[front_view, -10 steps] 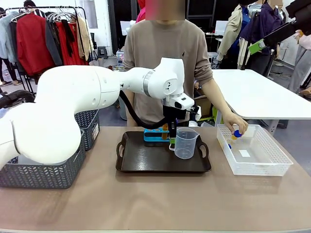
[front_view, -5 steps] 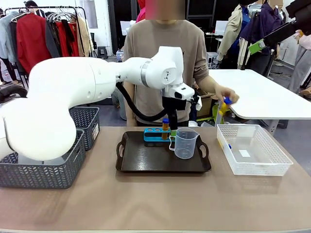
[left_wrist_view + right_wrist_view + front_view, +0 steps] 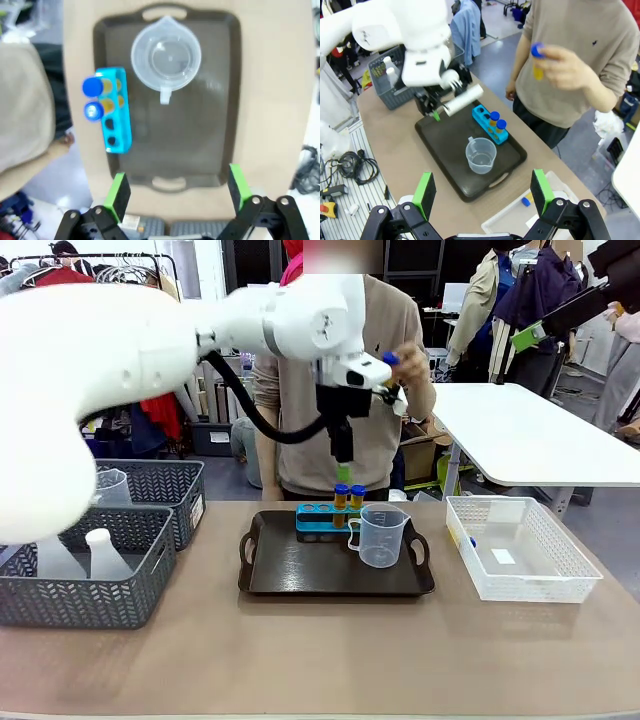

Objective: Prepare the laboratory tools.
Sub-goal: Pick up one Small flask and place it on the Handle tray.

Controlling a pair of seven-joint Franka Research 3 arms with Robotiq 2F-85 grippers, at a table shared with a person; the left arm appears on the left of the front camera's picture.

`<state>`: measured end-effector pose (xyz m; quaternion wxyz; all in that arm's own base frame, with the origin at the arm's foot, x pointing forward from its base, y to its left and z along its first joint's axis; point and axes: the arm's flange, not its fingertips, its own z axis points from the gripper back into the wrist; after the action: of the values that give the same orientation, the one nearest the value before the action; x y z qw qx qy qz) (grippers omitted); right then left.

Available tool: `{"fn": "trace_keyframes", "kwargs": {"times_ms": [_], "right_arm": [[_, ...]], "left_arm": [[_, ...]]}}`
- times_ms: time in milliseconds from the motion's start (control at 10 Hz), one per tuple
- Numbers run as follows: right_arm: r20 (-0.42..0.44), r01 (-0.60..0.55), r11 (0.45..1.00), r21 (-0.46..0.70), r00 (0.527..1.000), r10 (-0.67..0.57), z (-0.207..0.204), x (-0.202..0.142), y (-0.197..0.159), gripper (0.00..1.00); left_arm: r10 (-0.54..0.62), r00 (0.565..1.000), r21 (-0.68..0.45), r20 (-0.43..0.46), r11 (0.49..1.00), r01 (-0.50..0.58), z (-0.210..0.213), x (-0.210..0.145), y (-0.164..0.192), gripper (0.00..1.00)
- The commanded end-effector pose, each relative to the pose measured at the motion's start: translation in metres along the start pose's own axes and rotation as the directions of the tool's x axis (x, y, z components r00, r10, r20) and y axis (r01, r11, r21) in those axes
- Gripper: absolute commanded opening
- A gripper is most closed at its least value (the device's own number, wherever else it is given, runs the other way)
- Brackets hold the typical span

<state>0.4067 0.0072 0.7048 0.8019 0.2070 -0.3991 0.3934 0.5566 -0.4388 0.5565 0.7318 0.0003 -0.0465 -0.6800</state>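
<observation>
– Lifted the left claw high off the blue plastic tube rack since a second ago, spread wide and carrying nothing. Left a second small amber tube with blue cap standing in it beside the first.

– And far left?

– Probably yet to fetch: frosted white conical flask in the near grey mesh basket, plus a clear plastic jug in the basket behind.

– Middle of the beige surface?

– Dark brown handled tray, carrying the rack at its far edge and the clear plastic handled measuring beaker upright just beside it.

– Step in hand?

– Loading tubes, seemingly. Seeing a third tube pinched in the person's hand at chest height, brought up from the white mesh basket.

– Next move?

– Likely taking that tube. Calls for squaring the jaws around its body below the cap, then lowering into a free hole without knocking the neighbours.

– Right claw?

– Spread, empty, high off to the right of the tray.
</observation>
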Motion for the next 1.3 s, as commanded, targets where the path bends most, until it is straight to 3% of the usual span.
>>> {"fn": "trace_keyframes", "kwargs": {"times_ms": [0, 300, 500, 700, 800, 900, 1000, 1200], "right_arm": [[0.013, -0.002, 1.000, 0.009, 1.000, 0.002, 0.000, 0.000, 0.000, 1.00], [0.013, -0.002, 1.000, 0.009, 1.000, 0.002, 0.000, 0.000, 0.000, 1.00], [0.013, -0.002, 1.000, 0.009, 1.000, 0.002, 0.000, 0.000, 0.000, 1.00], [0.013, -0.002, 1.000, 0.009, 1.000, 0.002, 0.000, 0.000, 0.000, 1.00], [0.013, -0.002, 1.000, 0.009, 1.000, 0.002, 0.000, 0.000, 0.000, 1.00], [0.013, -0.002, 1.000, 0.009, 1.000, 0.002, 0.000, 0.000, 0.000, 1.00], [0.013, -0.002, 1.000, 0.009, 1.000, 0.002, 0.000, 0.000, 0.000, 1.00], [0.013, -0.002, 1.000, 0.009, 1.000, 0.002, 0.000, 0.000, 0.000, 1.00]], "left_arm": [[0.122, 0.993, 0.018, 0.009, 0.992, -0.122, 0.034, -0.040, -0.029, 1.00], [0.414, 0.907, 0.109, 0.077, 0.901, -0.420, 0.079, -0.095, -0.042, 1.00], [0.606, 0.794, 0.139, 0.044, 0.783, -0.606, 0.097, -0.144, -0.046, 1.00], [0.725, 0.682, 0.137, 0.092, 0.669, -0.730, 0.109, -0.187, -0.051, 1.00], [0.753, 0.649, 0.134, 0.110, 0.635, -0.760, 0.113, -0.199, -0.056, 1.00], [0.723, 0.681, 0.115, 0.118, 0.671, -0.733, 0.103, -0.197, -0.053, 1.00], [0.723, 0.687, 0.137, 0.069, 0.675, -0.725, 0.120, -0.193, -0.038, 1.00], [0.723, 0.687, 0.137, 0.069, 0.675, -0.725, 0.120, -0.193, -0.038, 1.00]]}}
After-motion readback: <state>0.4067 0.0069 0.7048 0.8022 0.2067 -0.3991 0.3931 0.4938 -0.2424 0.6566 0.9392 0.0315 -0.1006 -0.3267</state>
